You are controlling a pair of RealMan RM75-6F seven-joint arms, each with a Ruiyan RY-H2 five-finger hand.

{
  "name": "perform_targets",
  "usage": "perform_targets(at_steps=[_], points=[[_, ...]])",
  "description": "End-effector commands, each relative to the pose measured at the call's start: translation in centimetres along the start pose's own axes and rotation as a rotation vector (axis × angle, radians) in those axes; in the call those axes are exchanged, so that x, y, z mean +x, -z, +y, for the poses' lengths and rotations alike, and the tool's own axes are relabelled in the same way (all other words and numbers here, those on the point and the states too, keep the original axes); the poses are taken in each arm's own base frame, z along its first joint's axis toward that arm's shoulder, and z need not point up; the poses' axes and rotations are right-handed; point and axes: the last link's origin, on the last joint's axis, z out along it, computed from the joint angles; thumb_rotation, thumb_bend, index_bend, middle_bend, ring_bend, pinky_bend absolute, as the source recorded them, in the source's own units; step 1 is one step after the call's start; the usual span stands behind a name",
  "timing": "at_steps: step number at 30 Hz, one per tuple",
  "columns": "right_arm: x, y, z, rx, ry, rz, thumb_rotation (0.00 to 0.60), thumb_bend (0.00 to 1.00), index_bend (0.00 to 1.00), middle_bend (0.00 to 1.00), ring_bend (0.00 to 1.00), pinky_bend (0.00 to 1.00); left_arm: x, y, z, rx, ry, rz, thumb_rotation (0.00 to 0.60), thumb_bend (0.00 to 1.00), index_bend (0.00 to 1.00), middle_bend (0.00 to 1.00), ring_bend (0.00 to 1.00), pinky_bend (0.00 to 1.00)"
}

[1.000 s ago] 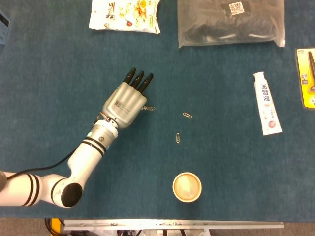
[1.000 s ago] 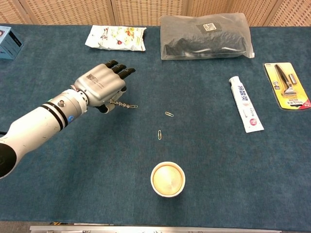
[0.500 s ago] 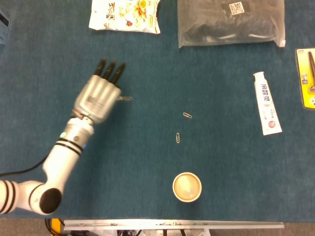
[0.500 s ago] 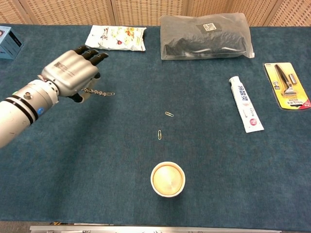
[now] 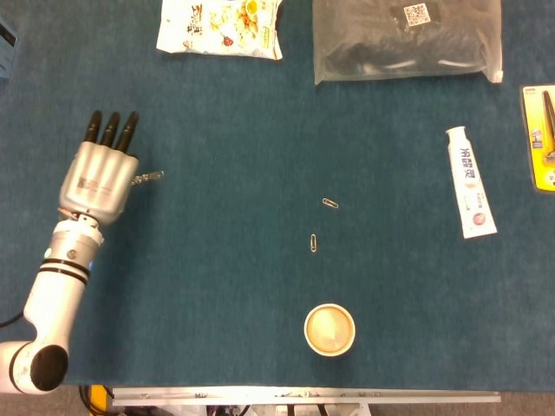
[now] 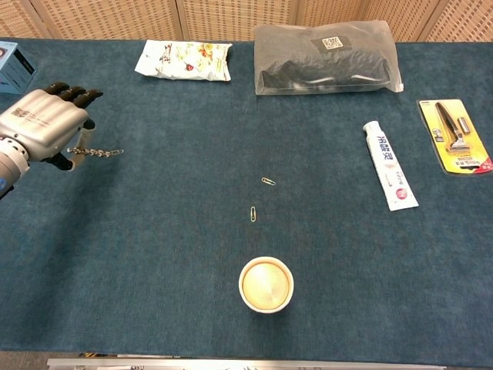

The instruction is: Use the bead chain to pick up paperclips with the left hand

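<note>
Silvery bead chain [image 6: 98, 152] juts sideways from the robot hand [image 6: 45, 126]; two paperclips [image 6: 260, 197] lie mid-table.

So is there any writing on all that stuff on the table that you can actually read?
None reads clearly.
Toothpaste tube: blue characters, too blurred.
Black bag: a square code label, no legible words.
Snack packet: print too small.
Razor card: nothing legible.
Back of the left hand: small marking, unreadable.
</note>
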Motion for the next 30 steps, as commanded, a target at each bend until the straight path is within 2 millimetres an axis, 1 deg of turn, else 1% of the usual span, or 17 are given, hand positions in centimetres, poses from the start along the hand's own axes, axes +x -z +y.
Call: perform_targets(at_steps=[1,7,19,21,26,30], points=[[-0.2,0.0,-0.1,0.002,0.003,-0.005,0.600,0.63,0.44,0.36,0.20,0.33,-0.6,0.0,-0.6,0.023,0.020,-0.009,0.600,0.35,0.63,0.00,0.00,0.05],[-0.3,0.0,-0.1,0.001,0.005,-0.004,0.600,0.63,0.44,0.35,0.20,0.33,-1.2,0.1,-1.2,0.043,0.036,-0.019,0.600,0.35,0.63,0.00,0.00,0.05],[-0.4,0.0,-0.2,0.005,0.006,-0.009,0.600,0.63,0.44,0.35,0.20,0.33,-2.3,0.5,-1.3,0.052,0.053,-0.043,0.600,0.35,0.60,0.00,0.00,0.05],[-0.4,0.0,-0.2,0.005,0.005,-0.010,0.600,0.63,0.44,0.36,0.20,0.33,-2.4,0.6,-1.4,0.055,0.055,-0.045,0.600,0.35,0.57,0.00,0.00,0.05],[-0.5,0.0,-0.2,0.005,0.005,-0.012,0.600,0.63,0.44,0.36,0.20,0.33,-2.7,0.8,-1.6,0.065,0.061,-0.050,0.600,0.35,0.45,0.00,0.00,0.05],[-0.6,0.0,-0.2,0.006,0.007,-0.015,0.600,0.63,0.44,0.36,0.20,0.33,-2.9,1.0,-1.8,0.074,0.065,-0.056,0.600,0.35,0.38,0.00,0.00,0.05]])
